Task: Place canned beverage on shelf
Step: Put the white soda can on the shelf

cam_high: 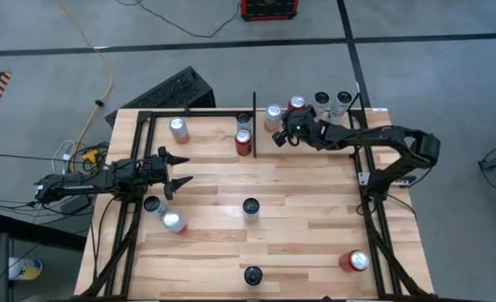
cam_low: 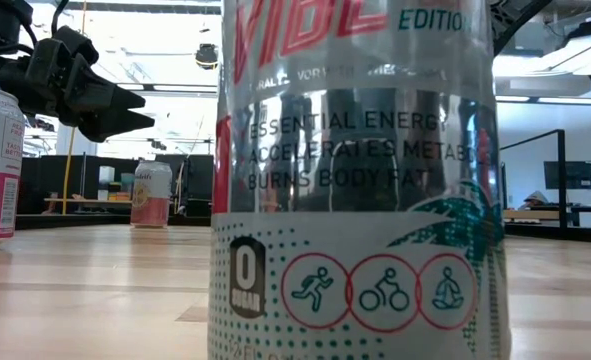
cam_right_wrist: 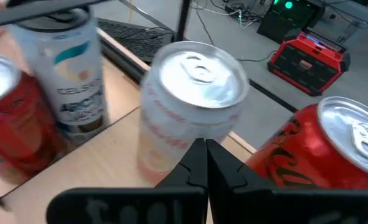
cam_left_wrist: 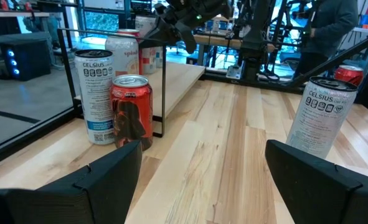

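Observation:
The shelf [cam_high: 298,180] is a raised light wooden board at the far side, with a short black divider bar [cam_high: 254,117] at its left end. My right gripper [cam_high: 279,136] is shut at the far edge, its fingertips [cam_right_wrist: 199,155] just before a pale silver-topped can [cam_right_wrist: 196,93], which stands upright on the shelf [cam_high: 273,113] beside a red can [cam_right_wrist: 333,149]. My left gripper [cam_high: 180,169] is open and empty at the left, above the table; it also shows in the low view [cam_low: 145,112]. My right gripper's shut fingertips stand right at the near side of the pale can [cam_right_wrist: 184,149], coming at it slanting from above. I cannot tell whether they touch it. The can stands upright on the shelf.
A red can [cam_left_wrist: 131,112] and a Celsius can [cam_left_wrist: 95,93] stand by the divider. Two silver cans [cam_high: 331,101] stand at the far right. Other cans stand at the far left [cam_high: 178,127], left [cam_high: 164,214], middle [cam_high: 251,206], near edge [cam_high: 253,274] and near right [cam_high: 357,261].

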Robot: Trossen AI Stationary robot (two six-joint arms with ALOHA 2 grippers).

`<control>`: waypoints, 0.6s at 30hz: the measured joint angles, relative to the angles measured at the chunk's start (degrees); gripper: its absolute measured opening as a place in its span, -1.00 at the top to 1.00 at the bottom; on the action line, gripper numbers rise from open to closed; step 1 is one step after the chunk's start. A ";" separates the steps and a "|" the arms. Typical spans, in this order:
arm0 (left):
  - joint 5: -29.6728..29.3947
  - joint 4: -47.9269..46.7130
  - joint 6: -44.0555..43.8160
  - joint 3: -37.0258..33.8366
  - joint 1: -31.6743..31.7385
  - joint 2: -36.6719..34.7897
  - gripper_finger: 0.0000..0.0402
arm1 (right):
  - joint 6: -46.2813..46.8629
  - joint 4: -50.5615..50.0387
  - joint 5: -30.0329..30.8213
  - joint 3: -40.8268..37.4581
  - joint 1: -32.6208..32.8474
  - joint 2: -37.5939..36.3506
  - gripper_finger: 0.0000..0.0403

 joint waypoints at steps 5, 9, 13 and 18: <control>0.00 0.00 0.00 -0.02 0.00 0.00 -0.63 | -0.06 0.30 -0.30 0.00 -1.13 0.00 0.91; 0.00 0.01 0.00 -0.01 0.00 0.00 -0.63 | -0.06 0.57 -1.62 0.00 -1.02 0.00 0.91; 0.00 0.02 0.00 -0.02 0.00 0.00 -0.63 | -0.02 -1.58 -1.38 0.00 0.70 -0.51 0.91; 0.00 0.01 0.00 -0.01 0.00 0.00 -0.63 | 1.03 -2.22 -1.38 0.00 2.53 -0.40 0.91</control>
